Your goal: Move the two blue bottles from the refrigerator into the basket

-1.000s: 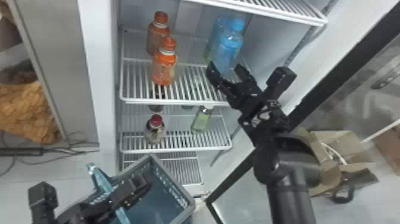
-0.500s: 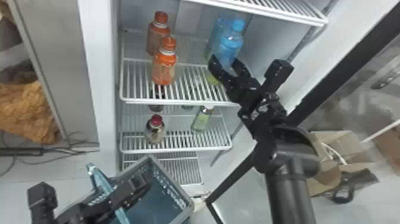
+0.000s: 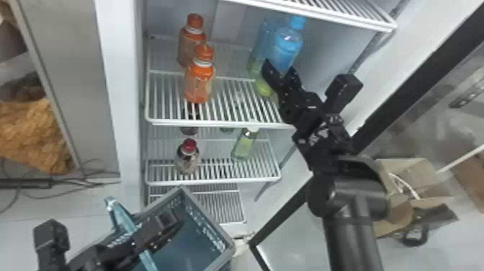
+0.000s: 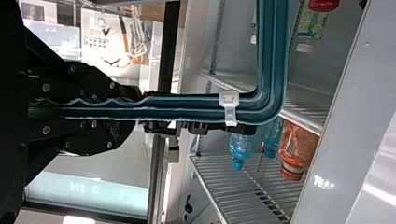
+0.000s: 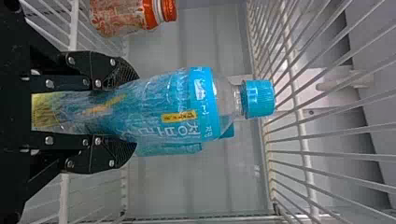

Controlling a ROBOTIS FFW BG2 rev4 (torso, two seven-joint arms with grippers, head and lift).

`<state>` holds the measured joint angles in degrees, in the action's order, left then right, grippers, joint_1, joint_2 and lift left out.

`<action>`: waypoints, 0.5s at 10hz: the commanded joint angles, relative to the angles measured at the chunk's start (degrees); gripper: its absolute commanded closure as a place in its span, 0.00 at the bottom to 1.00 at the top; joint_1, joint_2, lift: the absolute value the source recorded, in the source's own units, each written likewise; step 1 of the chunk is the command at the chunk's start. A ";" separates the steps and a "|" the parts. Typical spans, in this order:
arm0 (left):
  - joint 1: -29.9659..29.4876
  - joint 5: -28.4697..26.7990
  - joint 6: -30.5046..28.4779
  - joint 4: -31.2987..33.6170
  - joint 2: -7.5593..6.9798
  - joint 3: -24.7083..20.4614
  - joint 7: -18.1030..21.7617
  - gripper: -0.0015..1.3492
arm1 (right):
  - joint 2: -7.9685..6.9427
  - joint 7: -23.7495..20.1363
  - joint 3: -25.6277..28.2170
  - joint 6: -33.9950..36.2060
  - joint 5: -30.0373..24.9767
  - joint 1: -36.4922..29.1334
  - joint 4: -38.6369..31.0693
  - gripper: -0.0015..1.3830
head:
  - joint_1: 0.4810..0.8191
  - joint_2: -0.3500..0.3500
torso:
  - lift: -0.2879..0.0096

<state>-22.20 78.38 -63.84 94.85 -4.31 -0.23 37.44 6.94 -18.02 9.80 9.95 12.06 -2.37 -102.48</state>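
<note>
Nearest me, the basket [image 3: 216, 230] sits in front of the refrigerator [image 3: 126, 90], outside its lowest shelf. My left gripper [image 3: 174, 220] is there too, clamped on the basket's blue-green handle [image 3: 124, 220], which runs out between its fingers in the left wrist view.

Further out, I have my right gripper [image 3: 280, 70] reached inside the refrigerator at its upper stocked shelf [image 3: 216, 124], toward the right side. Its fingers are pinched on the front blue bottle [image 3: 286, 47], one against each side low on the body, with the blue cap beyond the fingertips. I can't tell whether the bottle's base touches the shelf.

Just behind it, inside the refrigerator, stands the second blue bottle [image 3: 264, 41], partly hidden by the front one. On the refrigerator's left side, at that same level, are the front orange bottle [image 3: 200, 81] and, behind it, the rear orange bottle [image 3: 187, 43].

One level down in the refrigerator I see a red-capped bottle [image 3: 188, 158] on the left and a pale green bottle [image 3: 245, 146] to its right. An open cardboard box [image 3: 407, 176] lies on the floor, right of the refrigerator.
</note>
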 commanded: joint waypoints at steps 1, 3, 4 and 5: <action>-0.01 0.00 0.14 0.00 0.00 0.00 0.00 0.89 | 0.01 -0.09 0.14 -0.11 1.19 -2.83 -3.20 0.89 | 0.63 0.00 | 0.97; -0.01 0.00 0.14 0.00 0.09 -0.11 0.00 0.89 | 0.01 -0.09 0.59 7.21 2.22 -9.72 -13.89 0.89 | 0.63 0.00 | 0.97; -0.01 0.00 0.14 0.00 0.09 0.00 0.00 0.89 | 0.09 -0.35 0.94 9.32 3.36 -13.23 -18.11 0.89 | 0.63 0.00 | 0.97; -0.01 0.00 0.14 0.00 0.09 0.00 0.00 0.89 | 0.09 -0.88 1.51 11.71 4.62 -16.89 -22.47 0.89 | 0.63 0.00 | 0.97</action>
<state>-22.22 78.38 -63.70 94.85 -4.21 -0.28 37.44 7.02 -18.85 11.01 20.37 16.00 -17.21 -122.56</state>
